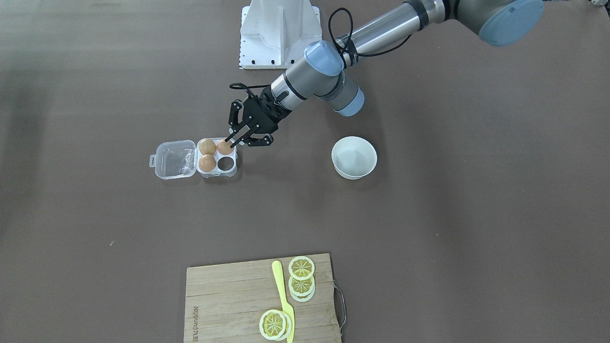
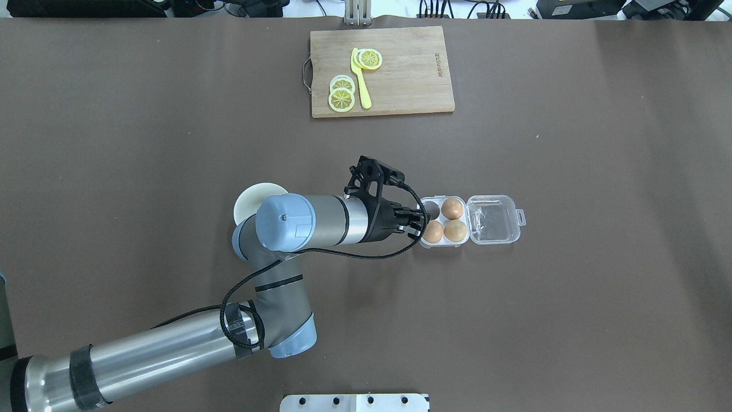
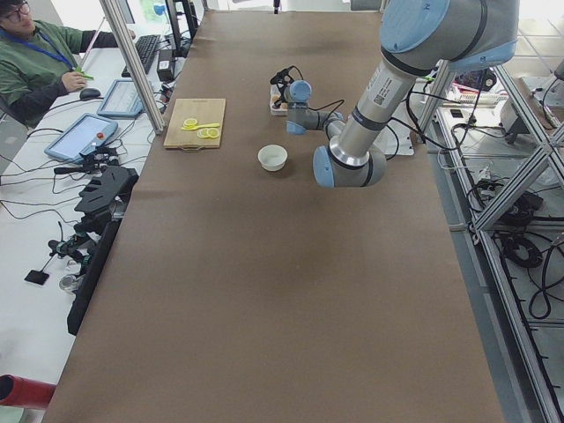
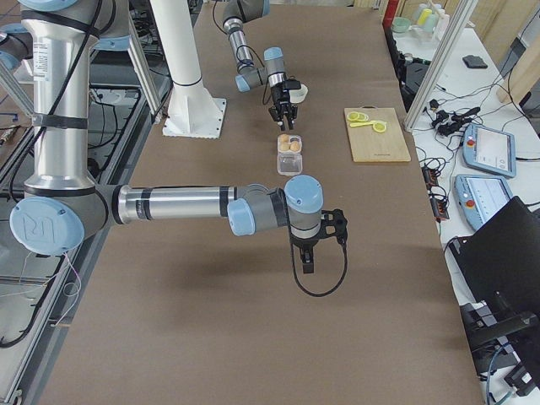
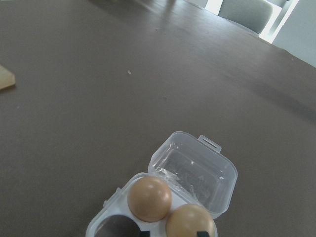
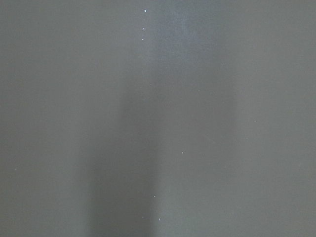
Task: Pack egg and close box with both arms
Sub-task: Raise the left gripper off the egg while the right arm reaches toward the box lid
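The clear box point(image 1: 215, 174) lies on the brown table with its lid point(image 1: 175, 160) flung open flat beside it. Three tan eggs sit in its cells and the fourth cell point(image 1: 226, 163) is empty. My left gripper point(image 1: 232, 141) reaches down over the cell nearest the arm, its two fingers still closing at the egg point(image 1: 224, 148) there. From overhead, that egg point(image 2: 434, 233) shows just past the left gripper point(image 2: 421, 226). In the left wrist view the two other eggs point(image 5: 149, 198) and the fingertips point(image 5: 202, 233) show. My right gripper point(image 4: 306, 260) hangs low over bare table, far from the box; whether it is open or shut I cannot tell.
A white bowl point(image 1: 354, 157) stands beside the box, on the arm's side. A wooden cutting board point(image 1: 224, 295) with lemon slices point(image 1: 301, 267) and a yellow knife point(image 1: 284, 300) lies at the table's far edge. The white pedestal point(image 1: 279, 33) is at the robot's base. A person sits at a desk beyond the table end.
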Robot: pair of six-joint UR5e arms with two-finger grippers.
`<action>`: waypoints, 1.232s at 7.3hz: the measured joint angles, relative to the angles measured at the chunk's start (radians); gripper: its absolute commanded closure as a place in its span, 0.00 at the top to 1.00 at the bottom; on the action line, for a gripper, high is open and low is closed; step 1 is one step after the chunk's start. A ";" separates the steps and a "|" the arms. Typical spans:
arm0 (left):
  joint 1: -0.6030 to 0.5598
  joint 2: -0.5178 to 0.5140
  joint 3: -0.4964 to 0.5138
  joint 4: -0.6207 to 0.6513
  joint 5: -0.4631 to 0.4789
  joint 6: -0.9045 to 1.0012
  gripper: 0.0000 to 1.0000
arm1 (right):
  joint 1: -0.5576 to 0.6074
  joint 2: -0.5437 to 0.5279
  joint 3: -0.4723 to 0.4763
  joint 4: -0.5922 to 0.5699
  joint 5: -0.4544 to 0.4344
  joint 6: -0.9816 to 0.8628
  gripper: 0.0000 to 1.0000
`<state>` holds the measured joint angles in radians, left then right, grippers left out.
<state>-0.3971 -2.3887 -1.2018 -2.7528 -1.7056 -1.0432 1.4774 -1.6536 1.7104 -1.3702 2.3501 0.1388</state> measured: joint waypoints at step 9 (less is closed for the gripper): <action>0.009 -0.010 0.032 0.085 0.016 -0.737 0.00 | -0.027 0.003 0.034 0.002 0.168 0.184 0.97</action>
<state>-0.3882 -2.3988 -1.1697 -2.6682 -1.6898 -1.7802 1.4508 -1.6511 1.7449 -1.3686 2.5186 0.3225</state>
